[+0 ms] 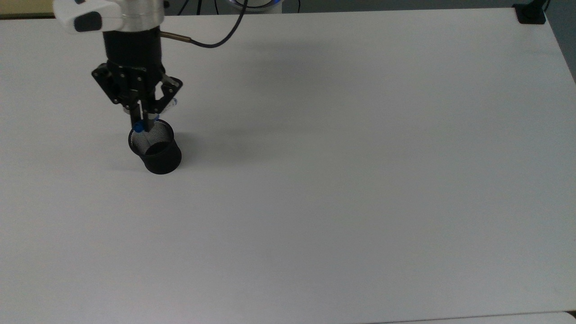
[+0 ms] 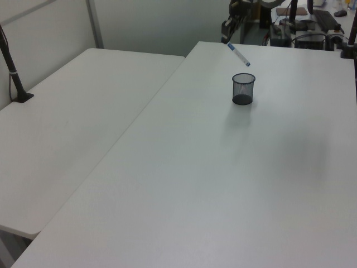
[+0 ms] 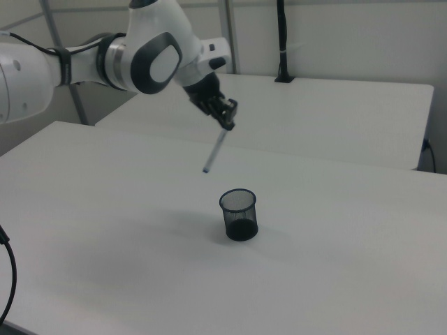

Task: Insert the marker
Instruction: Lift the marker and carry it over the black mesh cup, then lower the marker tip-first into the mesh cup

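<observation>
Black mesh cup [image 3: 239, 214], white table [image 3: 105, 230]

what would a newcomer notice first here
The marker hanging tilted in the air, pinched at its upper end by the gripper above the white table. Next, the black mesh cup standing upright below it, near the right view's centre.

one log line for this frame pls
phase: carry | hand: shut on slim white blue-capped marker, tilted, held in air | black mesh cup: upright on white table | marker not yet in cup
</observation>
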Motion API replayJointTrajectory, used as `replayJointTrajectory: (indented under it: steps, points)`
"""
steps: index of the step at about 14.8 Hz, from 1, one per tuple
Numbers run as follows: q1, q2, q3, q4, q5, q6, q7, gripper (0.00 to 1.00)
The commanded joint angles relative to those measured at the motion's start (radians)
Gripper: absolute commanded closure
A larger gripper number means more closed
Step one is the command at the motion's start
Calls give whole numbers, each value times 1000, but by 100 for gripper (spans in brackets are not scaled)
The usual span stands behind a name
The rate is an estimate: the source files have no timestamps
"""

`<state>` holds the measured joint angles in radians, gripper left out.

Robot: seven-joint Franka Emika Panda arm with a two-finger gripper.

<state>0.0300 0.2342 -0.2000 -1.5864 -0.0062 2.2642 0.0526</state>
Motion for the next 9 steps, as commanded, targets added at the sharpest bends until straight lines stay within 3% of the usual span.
replayJointTrajectory:
  steps: [1,5,9]
  points:
    - [2,-15,-56,-79,14,151,27,92]
    - [1,17,-65,-177,14,322,26,92]
    - [-10,40,-67,-217,14,363,26,92]
